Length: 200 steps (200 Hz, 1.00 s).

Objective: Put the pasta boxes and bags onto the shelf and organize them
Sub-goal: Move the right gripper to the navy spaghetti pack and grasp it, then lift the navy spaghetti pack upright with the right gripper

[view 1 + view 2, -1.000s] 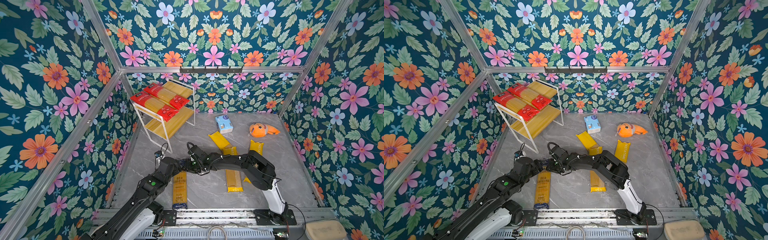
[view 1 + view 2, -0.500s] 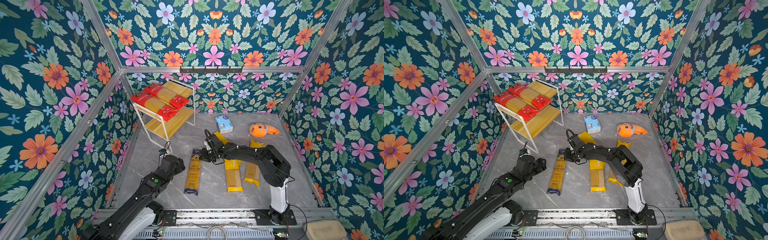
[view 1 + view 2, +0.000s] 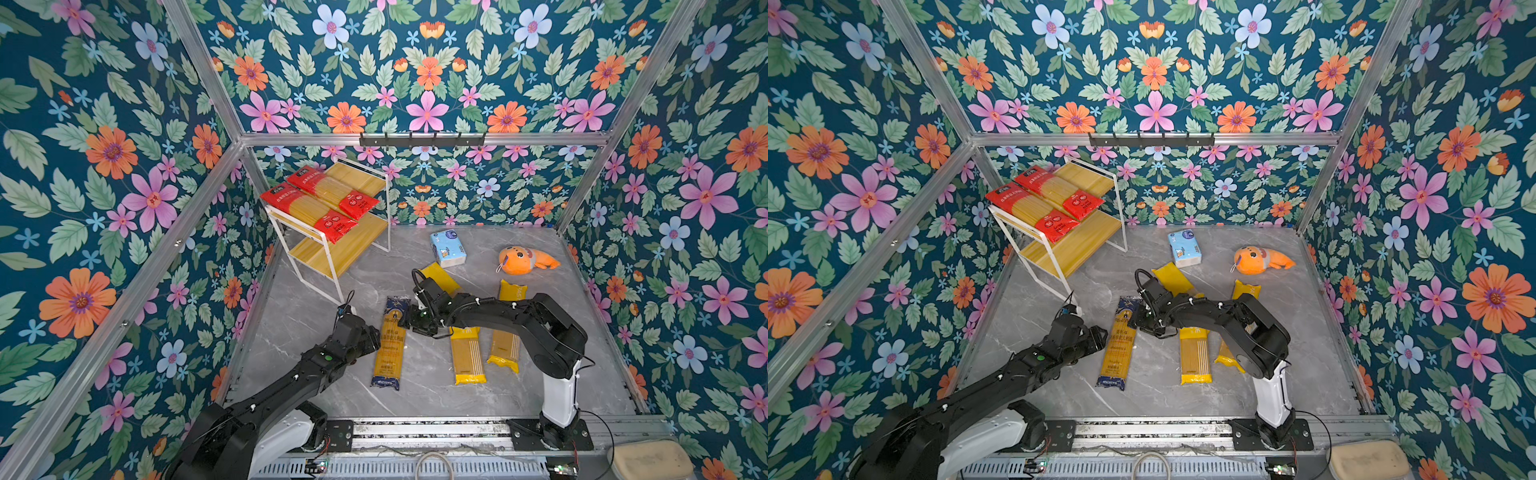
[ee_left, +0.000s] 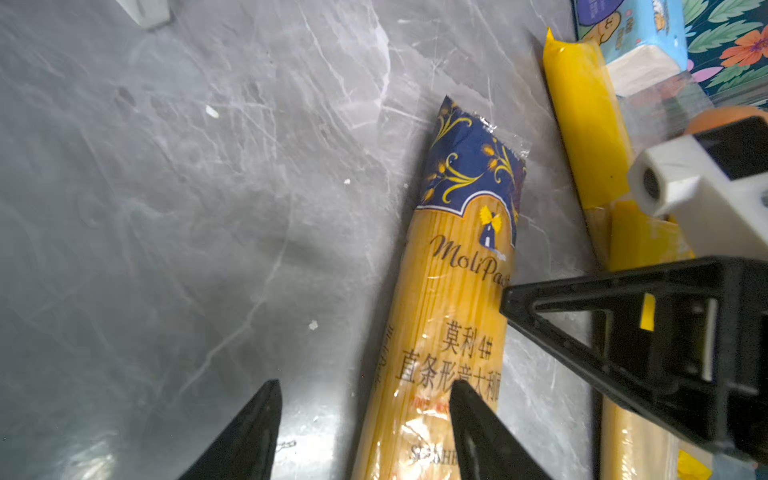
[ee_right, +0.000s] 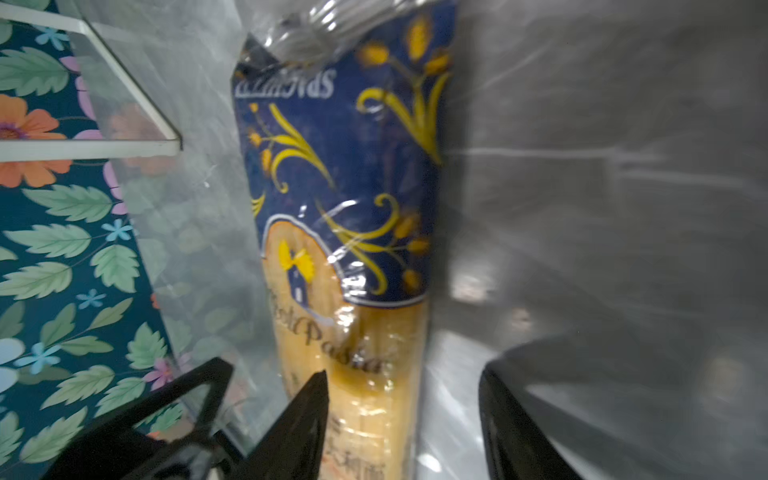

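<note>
Lying flat on the grey tabletop [image 3: 419, 395], the blue-and-gold MoliPasta spaghetti pack [image 3: 390, 340] sits between the left gripper [image 3: 373, 337] and right gripper [image 3: 409, 322], each with jaws parted, gripping nothing. Two red spaghetti packs [image 3: 309, 210] rest atop the shelf [image 3: 347, 253].

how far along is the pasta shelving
Done: two red packs on the shelf, top board. In hand: nothing; left gripper and right gripper are open at the blue pack on the floor. Left: that pack and three yellow packs.
</note>
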Available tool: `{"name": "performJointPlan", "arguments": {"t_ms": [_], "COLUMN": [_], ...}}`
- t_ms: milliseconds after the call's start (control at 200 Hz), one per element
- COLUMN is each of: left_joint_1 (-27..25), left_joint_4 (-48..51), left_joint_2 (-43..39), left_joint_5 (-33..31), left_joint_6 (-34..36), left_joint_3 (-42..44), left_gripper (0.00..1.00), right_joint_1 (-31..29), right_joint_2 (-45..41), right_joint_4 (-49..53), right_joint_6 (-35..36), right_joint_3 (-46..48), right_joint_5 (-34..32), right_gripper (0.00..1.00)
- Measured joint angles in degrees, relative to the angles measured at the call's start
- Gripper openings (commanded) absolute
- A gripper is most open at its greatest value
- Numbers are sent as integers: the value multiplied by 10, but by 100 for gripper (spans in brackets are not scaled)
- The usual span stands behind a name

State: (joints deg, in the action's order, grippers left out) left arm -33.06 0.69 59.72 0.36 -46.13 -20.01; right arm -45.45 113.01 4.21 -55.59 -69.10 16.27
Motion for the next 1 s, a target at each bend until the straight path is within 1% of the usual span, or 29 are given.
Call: {"name": "performJointPlan", "arguments": {"t_ms": [20,65,100,155,210,345,420,510,640,710,790,895,1000], "left_joint_1": [0,0,0,0,0,8,18,31,41,41,41,41,40], "left_joint_4": [-4,-14,-20,-27,-28,-25,-20,-16,-21,-40,-76,-124,-165], "left_joint_2": [3,8,10,8,-1,-38,-56,-77,-104,-116,-120,-96,-53], "left_joint_5": [2,12,12,16,24,25,28,45,82,111,149,196,242], "left_joint_6": [0,0,-1,-1,0,19,36,59,90,106,122,138,147], "left_joint_3": [2,5,6,6,2,-29,-48,-66,-79,-78,-72,-73,-82], "left_gripper": [67,66,66,66,67,69,70,71,73,75,76,79,80], "right_joint_1": [-2,-4,-5,-5,-5,-3,3,17,41,54,75,113,140], "right_joint_2": [4,12,16,21,24,10,-11,-44,-101,-135,-174,-208,-218], "right_joint_4": [-10,-33,-48,-71,-91,-132,-149,-179,-235,-257,-285,-340,-383], "right_joint_6": [-4,-17,-28,-35,-38,-18,7,46,118,165,213,229,243], "right_joint_3": [-2,-3,0,5,9,20,37,64,112,130,143,143,121], "right_joint_5": [-1,-3,-6,-10,-14,-17,-18,-17,0,22,61,124,178], "right_gripper": [55,49,43,31,23,11,7,1,0,0,0,0,0]}}
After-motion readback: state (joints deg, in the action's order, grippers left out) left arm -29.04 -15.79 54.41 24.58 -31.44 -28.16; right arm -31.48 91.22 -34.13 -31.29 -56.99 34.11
